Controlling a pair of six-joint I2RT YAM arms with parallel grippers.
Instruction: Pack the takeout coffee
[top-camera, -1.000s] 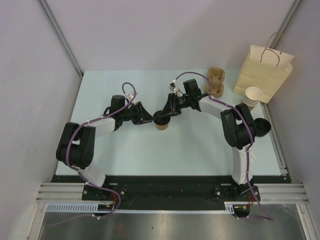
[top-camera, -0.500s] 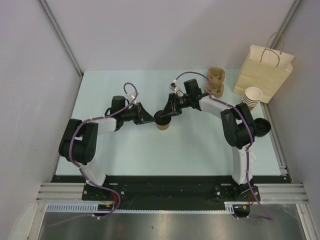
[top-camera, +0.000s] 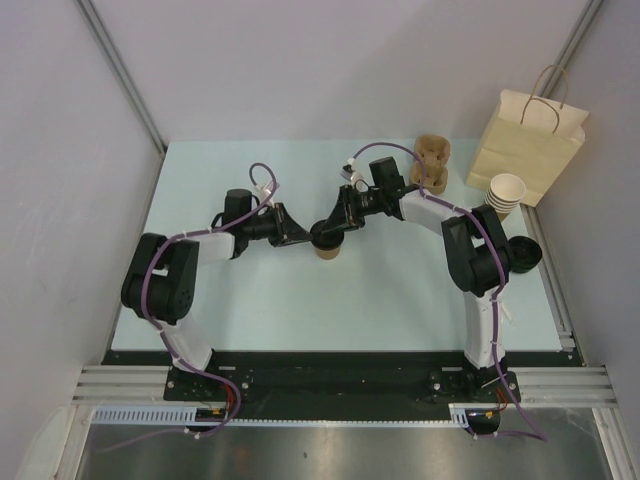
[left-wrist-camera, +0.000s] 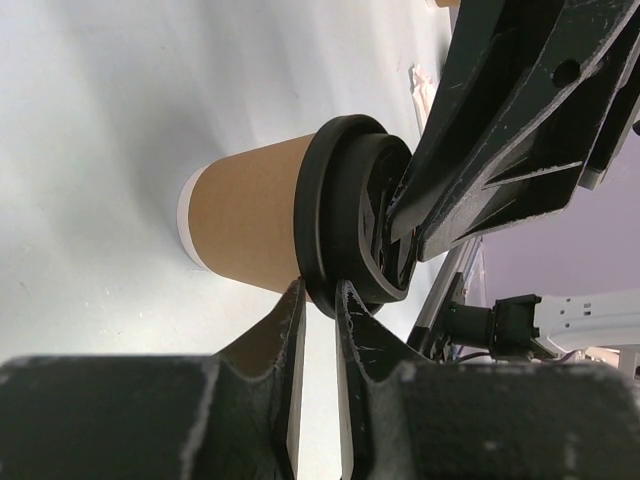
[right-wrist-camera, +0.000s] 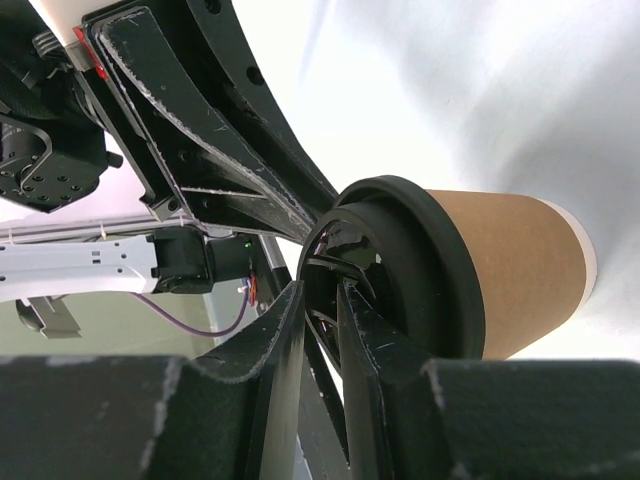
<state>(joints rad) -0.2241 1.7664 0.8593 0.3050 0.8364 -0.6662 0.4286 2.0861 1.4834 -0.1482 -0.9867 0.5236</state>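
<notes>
The pale desk (top-camera: 250, 300) has a plain tan paper bag (top-camera: 525, 145) standing at its far right corner. The brown cup (top-camera: 325, 251) stands upright at mid-desk, capped with a black lid (left-wrist-camera: 335, 210). The left gripper (left-wrist-camera: 320, 295) and right gripper (right-wrist-camera: 320, 290) meet at it from opposite sides. Each gripper's fingers are nearly pressed together and seem to press on the lid.
</notes>
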